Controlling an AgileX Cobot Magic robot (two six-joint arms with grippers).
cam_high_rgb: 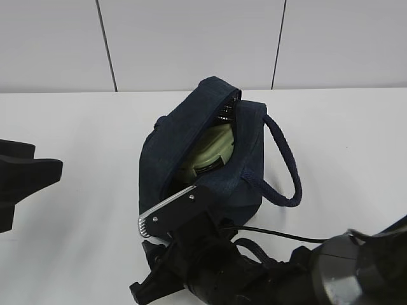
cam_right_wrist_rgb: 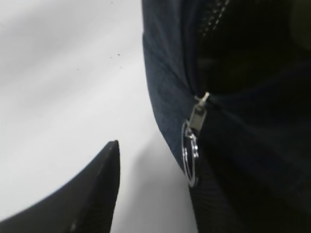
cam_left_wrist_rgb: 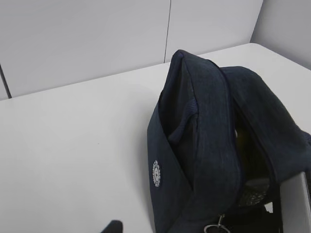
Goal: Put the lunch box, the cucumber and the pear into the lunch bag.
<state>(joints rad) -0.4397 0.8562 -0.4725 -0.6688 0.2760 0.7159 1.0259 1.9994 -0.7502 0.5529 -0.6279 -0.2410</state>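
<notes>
The navy lunch bag (cam_high_rgb: pixel 210 159) stands open mid-table. The lunch box (cam_high_rgb: pixel 210 151) with its pale green lid lies inside it. My right gripper (cam_high_rgb: pixel 172 219) is at the bag's near end. In the right wrist view it (cam_right_wrist_rgb: pixel 155 179) is open, with the bag's metal ring pull (cam_right_wrist_rgb: pixel 190 153) hanging between the jaws beside the right one. My left gripper (cam_high_rgb: pixel 25 175) is open and empty, well left of the bag (cam_left_wrist_rgb: pixel 204 160). A yellowish sliver (cam_left_wrist_rgb: pixel 241 140) shows inside the bag; I cannot tell what it is. The cucumber and pear are hidden.
The bag's padded loop handle (cam_high_rgb: pixel 286 159) lies out to the right on the white table (cam_high_rgb: pixel 82 127). A black cable (cam_high_rgb: pixel 280 234) runs above the table along my right arm. A pale panelled wall (cam_high_rgb: pixel 191 44) stands close behind.
</notes>
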